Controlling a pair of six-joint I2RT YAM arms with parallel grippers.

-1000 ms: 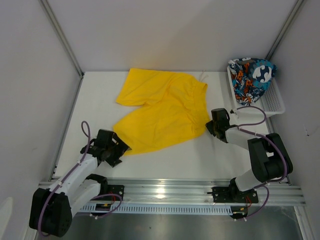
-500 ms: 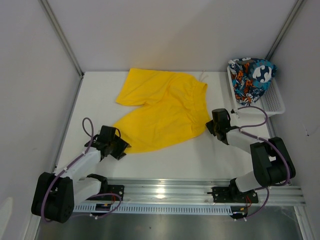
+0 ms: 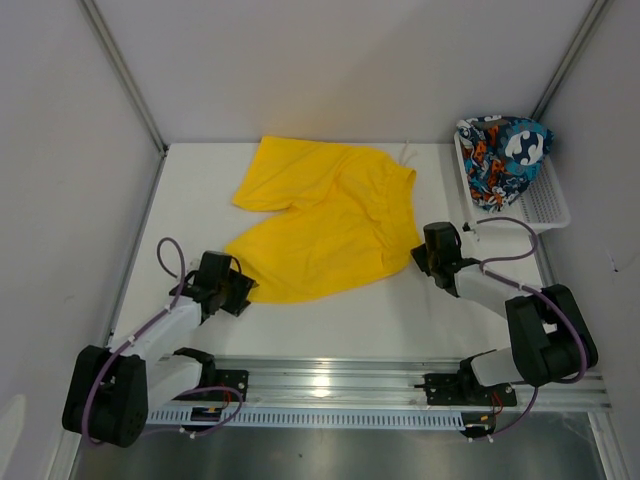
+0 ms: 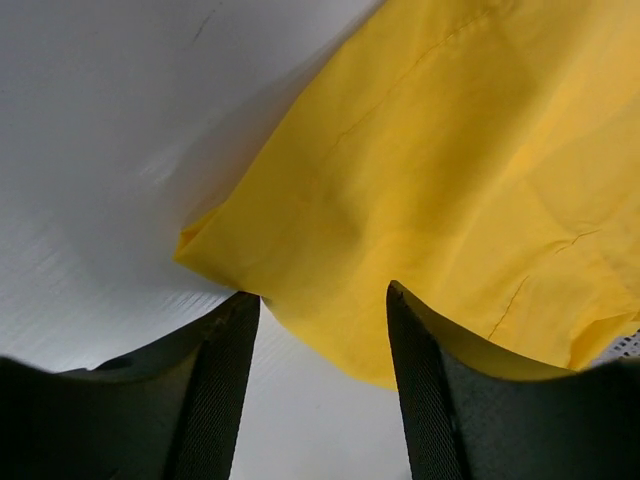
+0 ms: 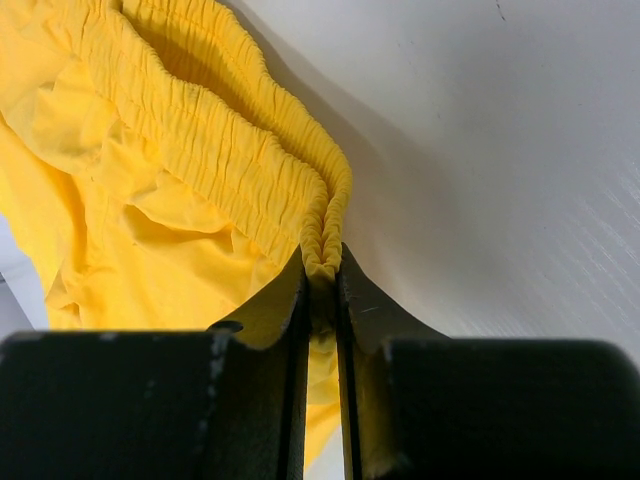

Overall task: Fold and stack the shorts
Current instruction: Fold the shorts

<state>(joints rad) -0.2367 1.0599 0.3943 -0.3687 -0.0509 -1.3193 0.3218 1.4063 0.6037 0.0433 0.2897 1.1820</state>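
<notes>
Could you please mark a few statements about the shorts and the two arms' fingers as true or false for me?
1. The right arm's fingers pinch the yellow shorts at the elastic waistband. True.
2. The printed shorts lie flat beside the yellow pair. False: they sit bunched in the white basket.
3. The left arm's fingers stand apart with the yellow hem corner between them. True.
4. The yellow shorts are folded in half. False: they lie spread out, both legs showing.

Yellow shorts point(image 3: 330, 225) of matt, creased cloth — table point(image 3: 350, 320) smooth, faintly glossy.
</notes>
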